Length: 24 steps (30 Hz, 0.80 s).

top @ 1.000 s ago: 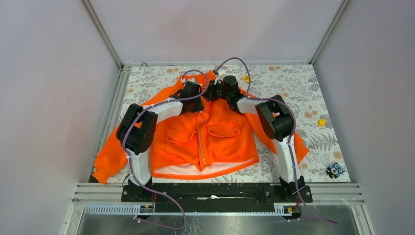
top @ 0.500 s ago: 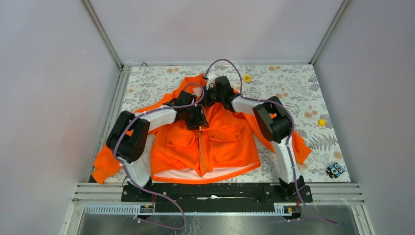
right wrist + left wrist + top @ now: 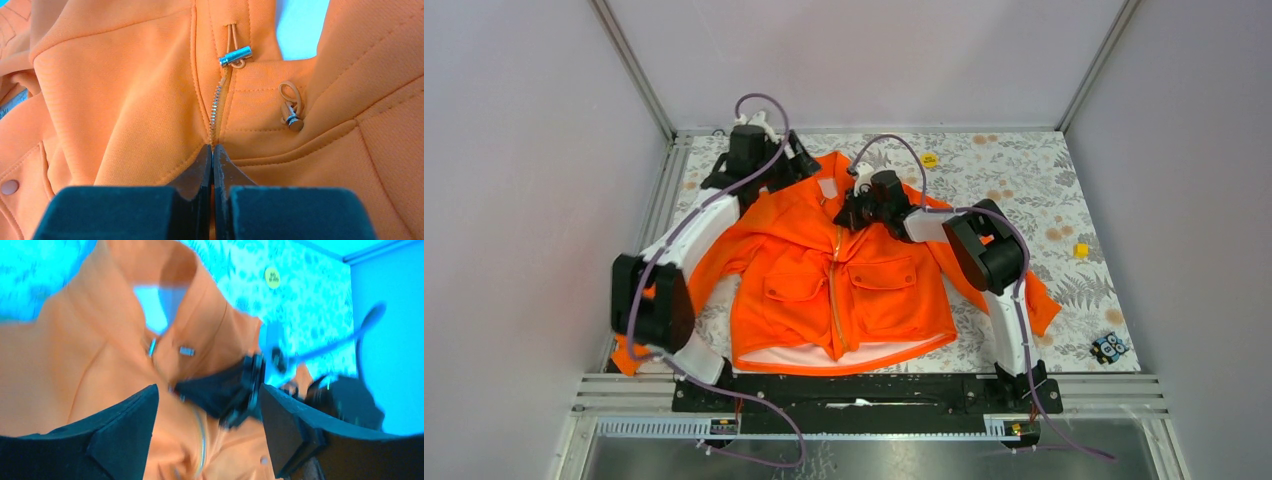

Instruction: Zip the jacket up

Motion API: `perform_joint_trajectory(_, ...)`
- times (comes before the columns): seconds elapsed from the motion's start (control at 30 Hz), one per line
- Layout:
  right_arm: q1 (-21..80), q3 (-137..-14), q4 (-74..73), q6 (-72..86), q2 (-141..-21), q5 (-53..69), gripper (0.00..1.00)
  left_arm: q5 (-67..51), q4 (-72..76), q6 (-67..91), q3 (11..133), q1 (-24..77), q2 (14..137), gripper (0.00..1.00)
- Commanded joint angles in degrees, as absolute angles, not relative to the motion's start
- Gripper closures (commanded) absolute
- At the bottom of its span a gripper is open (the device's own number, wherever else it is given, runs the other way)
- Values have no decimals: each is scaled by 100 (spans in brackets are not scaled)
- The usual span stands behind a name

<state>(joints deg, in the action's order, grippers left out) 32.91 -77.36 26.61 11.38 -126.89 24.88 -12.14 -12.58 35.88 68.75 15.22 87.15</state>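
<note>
Jacket (image 3: 879, 290), orange, flat on table (image 3: 1024, 170), collar far: zipper nearly closed.
Zipper (image 3: 835, 290) joined from hem to just below collar (image 3: 829, 172); 1 short stretch of teeth above looks undone. Right gripper (image 3: 213, 150) clamped shut on the zipper there, slider hidden. Left gripper (image 3: 206, 405) spread wide, holding nothing, near the collar.

jacket (image 3: 125, 100): matt orange cloth, fine ribbed knit up close, stitched seams. zipper teeth (image 3: 216, 107) and cord stopper (image 3: 236, 55) are bright glossy metal; snap (image 3: 9, 187) looks smooth and duller. right tool (image 3: 213, 152) is matt black plastic, slightly grainy; surface (image 3: 1024, 170) is a matt floral print.
</note>
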Motion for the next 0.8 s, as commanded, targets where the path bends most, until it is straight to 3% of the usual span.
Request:
perform_joint_trajectory(0.0,3285,-7522,3156,1267,-12285,2336,100,-991,-1301,3194,8161,1650,10068,26)
perform_joint_trajectory(0.27,3293,-7435,3320,1356,-12278,2209,100,906,-2472,2505,10123,2155,12028,32)
perform_joint_trajectory(0.77,3291,-7174,3672,1346,-12141,2188,100,2371,-3627,2677,11056,2493,13699,38)
